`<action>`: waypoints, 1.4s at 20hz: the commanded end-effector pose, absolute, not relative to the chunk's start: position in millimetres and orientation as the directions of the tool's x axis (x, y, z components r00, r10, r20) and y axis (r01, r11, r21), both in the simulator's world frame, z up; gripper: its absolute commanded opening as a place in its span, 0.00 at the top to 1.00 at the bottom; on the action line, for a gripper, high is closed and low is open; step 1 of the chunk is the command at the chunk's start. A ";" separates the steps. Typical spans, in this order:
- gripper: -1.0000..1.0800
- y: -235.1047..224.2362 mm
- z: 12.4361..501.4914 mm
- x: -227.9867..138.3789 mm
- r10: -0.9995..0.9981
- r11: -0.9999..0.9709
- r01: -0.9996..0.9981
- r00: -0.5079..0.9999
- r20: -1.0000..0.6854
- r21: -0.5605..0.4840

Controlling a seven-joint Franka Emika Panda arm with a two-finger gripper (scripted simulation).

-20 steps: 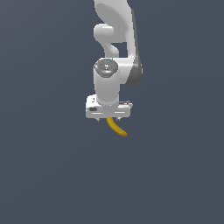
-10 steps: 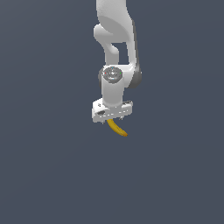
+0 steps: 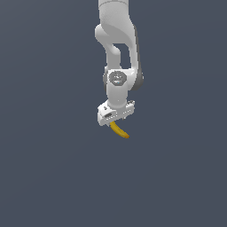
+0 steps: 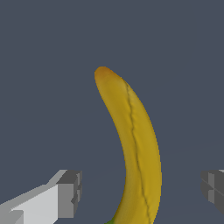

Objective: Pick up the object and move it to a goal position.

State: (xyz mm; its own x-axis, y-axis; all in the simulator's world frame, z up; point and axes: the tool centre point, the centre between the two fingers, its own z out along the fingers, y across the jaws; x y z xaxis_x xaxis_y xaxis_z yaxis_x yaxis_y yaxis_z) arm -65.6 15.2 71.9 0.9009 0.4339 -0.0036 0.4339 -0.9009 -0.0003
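Note:
The object, a small curved yellow banana (image 3: 120, 131), lies on the dark grey surface; only its lower half shows under the white hand in the exterior view. In the wrist view the banana (image 4: 139, 144) runs lengthwise between the two fingers, its brownish-orange tip far from the camera and a trace of green at its near end. My gripper (image 3: 114, 121) hangs straight over the banana's stem end. The gripper (image 4: 141, 190) is open. One grey fingertip (image 4: 70, 192) and the other fingertip (image 4: 212, 188) stand well apart from the fruit, with a gap on each side.
A plain dark grey surface (image 3: 53, 177) fills both views. The white arm (image 3: 116, 40) rises from the hand to the picture's upper edge. Nothing else shows.
The arm and hand have come down a little toward the banana and shifted slightly to the exterior view's right. The banana has stayed where it was.

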 end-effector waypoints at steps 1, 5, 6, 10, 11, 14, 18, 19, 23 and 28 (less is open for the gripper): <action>0.04 16.8 69.4 -67.8 0.451 -0.893 0.451 0.893 0.000 0.000; 0.04 16.7 69.1 -67.8 0.449 -0.893 0.449 0.893 -0.001 0.000; 0.04 16.7 68.2 -67.8 0.449 -0.893 0.449 0.893 -0.001 0.000; 0.04 16.6 58.7 -68.3 0.450 -0.893 0.450 0.893 -0.001 0.000; 0.04 16.9 54.9 -68.5 0.451 -0.893 0.451 0.893 -0.001 0.000; 0.04 17.0 40.4 -69.1 0.452 -0.892 0.452 0.892 -0.001 0.000; 0.04 17.2 25.1 -69.3 0.454 -0.891 0.454 0.891 0.000 0.000; 0.04 17.1 22.7 -69.2 0.454 -0.891 0.454 0.891 0.000 0.000; 0.04 16.9 18.6 -68.7 0.454 -0.891 0.454 0.891 0.000 0.000; 1.00 16.9 18.6 -68.7 0.454 -0.891 0.454 0.891 0.000 0.000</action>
